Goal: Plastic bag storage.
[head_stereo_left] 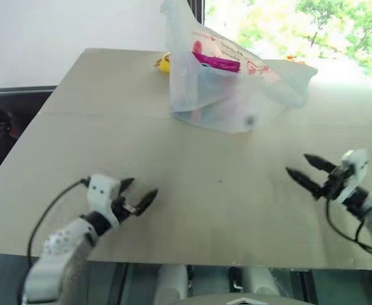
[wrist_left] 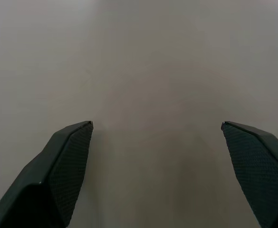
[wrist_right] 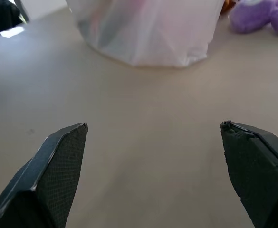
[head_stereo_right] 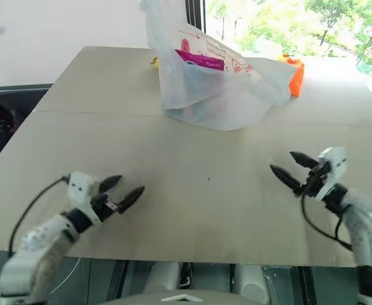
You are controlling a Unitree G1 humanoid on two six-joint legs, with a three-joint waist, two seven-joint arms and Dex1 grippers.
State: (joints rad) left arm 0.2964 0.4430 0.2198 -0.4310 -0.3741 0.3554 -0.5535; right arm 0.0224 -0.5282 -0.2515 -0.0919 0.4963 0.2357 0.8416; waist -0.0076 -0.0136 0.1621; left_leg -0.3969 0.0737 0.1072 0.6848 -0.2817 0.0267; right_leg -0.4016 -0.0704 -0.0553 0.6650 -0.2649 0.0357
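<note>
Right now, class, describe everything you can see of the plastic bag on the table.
The plastic bag is large, thin and translucent white, crinkled, with red-pink print on its upper side. It stands slumped on the far half of the pale table, its top rising to a loose peak. A magenta packet shows through its open mouth. A yellow thing peeks out behind it and an orange one sits beside it. Neither gripper touches it.

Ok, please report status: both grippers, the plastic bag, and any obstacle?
Left gripper open, empty. Right gripper open, empty. Plastic bag standing at far side of table, untouched. Nothing between grippers and bag.
</note>
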